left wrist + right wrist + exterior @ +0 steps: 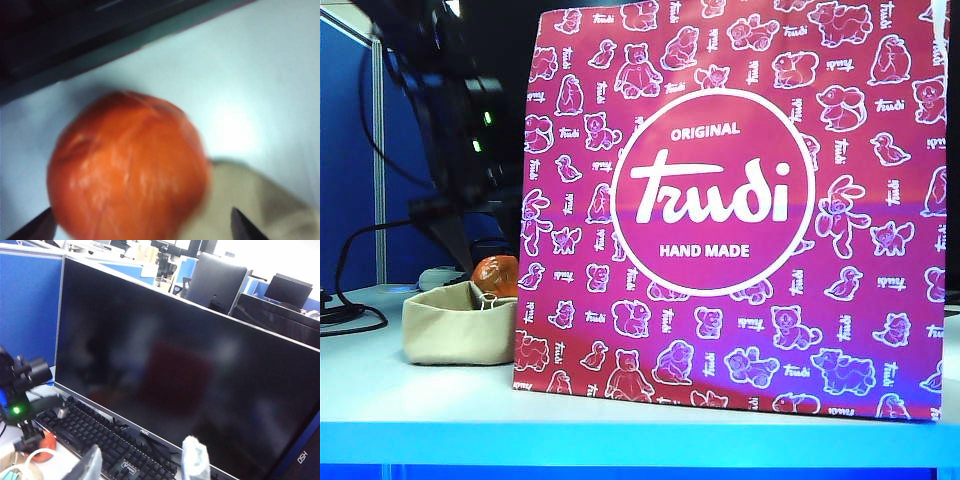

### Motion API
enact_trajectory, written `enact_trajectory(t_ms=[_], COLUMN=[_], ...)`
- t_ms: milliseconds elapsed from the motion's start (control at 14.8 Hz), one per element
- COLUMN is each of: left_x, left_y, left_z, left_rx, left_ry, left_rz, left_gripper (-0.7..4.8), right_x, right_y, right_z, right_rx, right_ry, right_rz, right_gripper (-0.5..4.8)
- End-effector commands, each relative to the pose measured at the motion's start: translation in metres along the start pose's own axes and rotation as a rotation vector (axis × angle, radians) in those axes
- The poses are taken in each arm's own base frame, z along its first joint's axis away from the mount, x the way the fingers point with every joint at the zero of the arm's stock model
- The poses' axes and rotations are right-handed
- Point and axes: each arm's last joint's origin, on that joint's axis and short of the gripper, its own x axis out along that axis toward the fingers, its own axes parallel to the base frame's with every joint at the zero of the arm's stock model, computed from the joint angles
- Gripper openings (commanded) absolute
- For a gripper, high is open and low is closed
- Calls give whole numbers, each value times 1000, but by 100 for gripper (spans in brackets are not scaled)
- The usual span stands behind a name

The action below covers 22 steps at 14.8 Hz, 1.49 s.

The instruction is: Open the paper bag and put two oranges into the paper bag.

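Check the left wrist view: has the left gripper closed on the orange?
No. The left gripper stands open, its fingertips spread to either side of the orange, which sits by the beige tray.

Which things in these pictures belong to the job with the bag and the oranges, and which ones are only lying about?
Belong to the job:
- paper bag, standing upright
- orange by the tray
- left gripper, open, over that orange
- right gripper, raised, nothing visible between its fingers

Only lying about:
- beige fabric tray
- monitor
- keyboard
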Motion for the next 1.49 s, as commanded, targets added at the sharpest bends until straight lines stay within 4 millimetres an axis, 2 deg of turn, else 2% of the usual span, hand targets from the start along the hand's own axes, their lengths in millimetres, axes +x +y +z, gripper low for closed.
enact_trajectory(t_ms=[68, 270, 811, 946, 1014, 1081, 1352, 1419, 1487], left_x=[4, 12, 34, 34, 34, 34, 25, 19, -1], left_y=[1, 0, 0, 0, 0, 1, -1, -2, -4], left_z=[13, 10, 8, 11, 12, 13, 15, 14, 14], left_rx=[-19, -57, -63, -58, -55, -52, -48, -45, -29], left_ry=[-115, -87, -43, -69, -83, -98, -115, -115, -132], left_rz=[8, -44, -53, -51, -51, -49, -47, -42, -36], left_gripper=[479, 479, 479, 312, 121, -5, -6, -6, -6], right_x=[1, 2, 2, 2, 2, 2, 2, 2, 2], right_y=[-1, -1, -1, -1, -1, 0, 0, 0, 0], right_z=[2, 2, 2, 2, 1, 1, -1, -1, -1], right_rx=[-3, -2, -2, -1, 0, 2, 6, 6, 7], right_ry=[-18, -16, -16, -16, -13, -5, 13, 13, 13], right_rz=[6, 6, 7, 7, 8, 10, 14, 14, 14], right_gripper=[212, 212, 212, 212, 212, 212, 212, 212, 212])
